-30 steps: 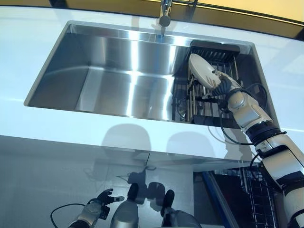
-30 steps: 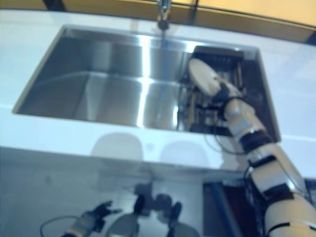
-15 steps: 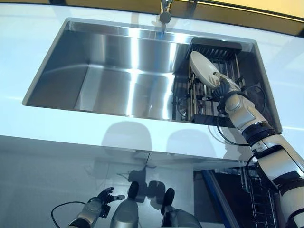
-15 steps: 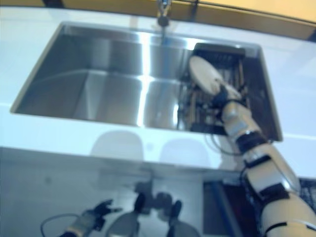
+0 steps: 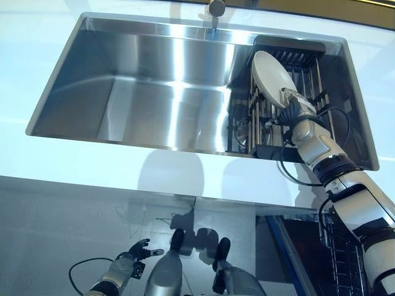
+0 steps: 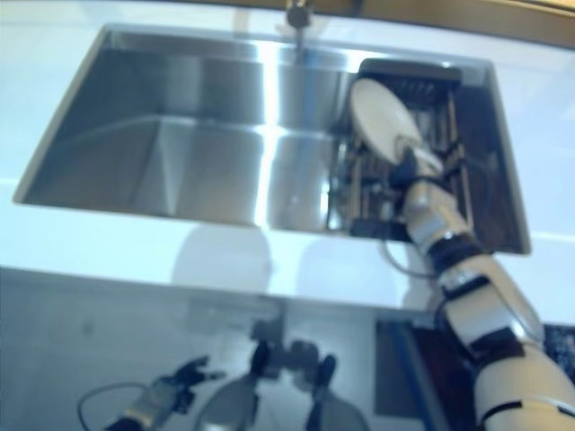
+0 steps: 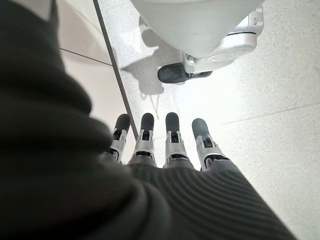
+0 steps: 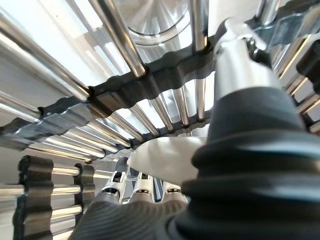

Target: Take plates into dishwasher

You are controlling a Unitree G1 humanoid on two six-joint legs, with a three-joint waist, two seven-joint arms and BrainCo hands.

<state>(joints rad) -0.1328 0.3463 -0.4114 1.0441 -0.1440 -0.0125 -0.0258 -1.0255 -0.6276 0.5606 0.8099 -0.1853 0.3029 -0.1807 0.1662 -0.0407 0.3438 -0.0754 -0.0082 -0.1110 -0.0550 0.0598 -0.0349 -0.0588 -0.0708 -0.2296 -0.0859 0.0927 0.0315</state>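
Not yet gripping the white plate (image 5: 271,75) by its lower edge, the right robot hand (image 5: 292,110) has it between open thumb and fingers, up on edge in the dish rack (image 5: 290,117) at the right end of the sink (image 5: 154,92). In the right wrist view the rim (image 8: 165,152) sits across the fingers (image 8: 142,187), rack bars close all round.

Risks now: once the hand closes, it'll be only an edge pinch, so the plate could pivot or slip and drop back onto the bars. A hurried lift could also catch the rim on the rack's wires, or knock it against the sink wall on the way out.

The plate tilts, its long axis running from about 5 o'clock at the hand up to 11 o'clock, with its face turned toward the basin.

Down low by the floor, the left robot hand (image 5: 133,259) hangs relaxed, fingers straight, carrying nothing.
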